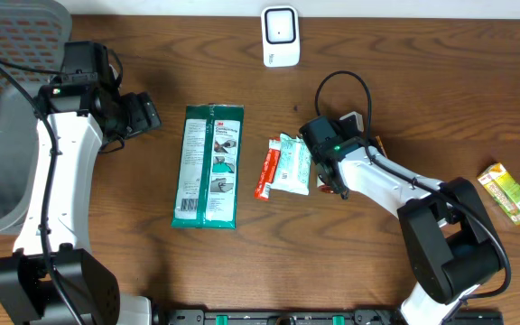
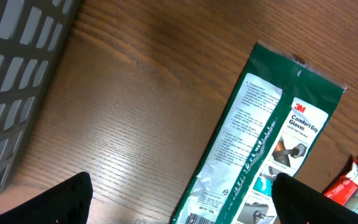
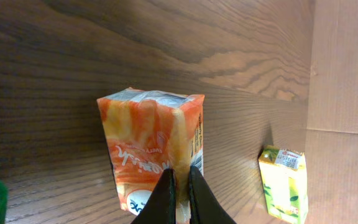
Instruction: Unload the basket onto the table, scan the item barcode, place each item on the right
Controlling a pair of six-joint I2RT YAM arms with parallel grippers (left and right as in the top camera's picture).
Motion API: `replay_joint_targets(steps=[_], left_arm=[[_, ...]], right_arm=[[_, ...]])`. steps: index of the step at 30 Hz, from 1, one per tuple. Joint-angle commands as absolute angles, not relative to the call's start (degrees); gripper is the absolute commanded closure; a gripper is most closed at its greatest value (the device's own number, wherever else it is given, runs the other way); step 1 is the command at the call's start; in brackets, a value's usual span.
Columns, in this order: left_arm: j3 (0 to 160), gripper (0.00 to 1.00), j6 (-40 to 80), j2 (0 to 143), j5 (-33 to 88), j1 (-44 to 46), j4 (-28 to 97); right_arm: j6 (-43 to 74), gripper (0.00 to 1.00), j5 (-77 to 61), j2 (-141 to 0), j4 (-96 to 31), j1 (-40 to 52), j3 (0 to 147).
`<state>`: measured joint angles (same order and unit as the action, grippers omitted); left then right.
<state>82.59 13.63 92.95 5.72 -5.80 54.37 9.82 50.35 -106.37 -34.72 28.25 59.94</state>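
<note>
Orange packet lies on the table [image 3: 55, 56] at the centre of the right-wrist frame, its foil top showing. The right gripper [image 3: 182, 200] is pressed together on a raised fold of its film, pinching only a thin ridge. I judge it light and soft, but the glossy sides could slip and a pinch on the fold may let it swing; a grip across more of the packet would hold better. A yellow carton [image 3: 283, 182] stands well apart at lower right. Overhead, the scanner [image 1: 280, 36] sits at top centre, and the left gripper [image 1: 150, 116] is spread wide near a glove pack [image 1: 208, 167].
</note>
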Motion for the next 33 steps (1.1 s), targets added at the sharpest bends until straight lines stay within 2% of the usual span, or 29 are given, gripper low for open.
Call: replay_joint_targets(steps=[1,11,17,26,29,33], left_arm=[[82.7,0.08,13.3,93.2,5.8,-6.1,54.6],[82.7,0.08,13.3,93.2,5.8,-6.1,54.6],[82.7,0.08,13.3,93.2,5.8,-6.1,54.6],[82.7,0.07,13.3,93.2,5.8,-6.1,54.6],[82.7,0.08,13.3,93.2,5.8,-6.1,54.5],[82.7,0.08,13.3,93.2,5.8,-6.1,54.6]], right_arm=[[9.8,0.91,47.9,-106.5,-34.5,29.1,60.2],[10.8,0.85,42.7,-106.5,-32.5,29.1,60.2],[10.9,0.63,42.8,-106.3,-32.4,29.1,60.6],[10.8,0.56,41.2,-101.8,-33.1,28.8,63.0],[10.8,0.43,39.4,-97.9,-33.1,28.3,63.0],[10.8,0.36,31.1,-92.2,-33.6,25.4,63.0]])
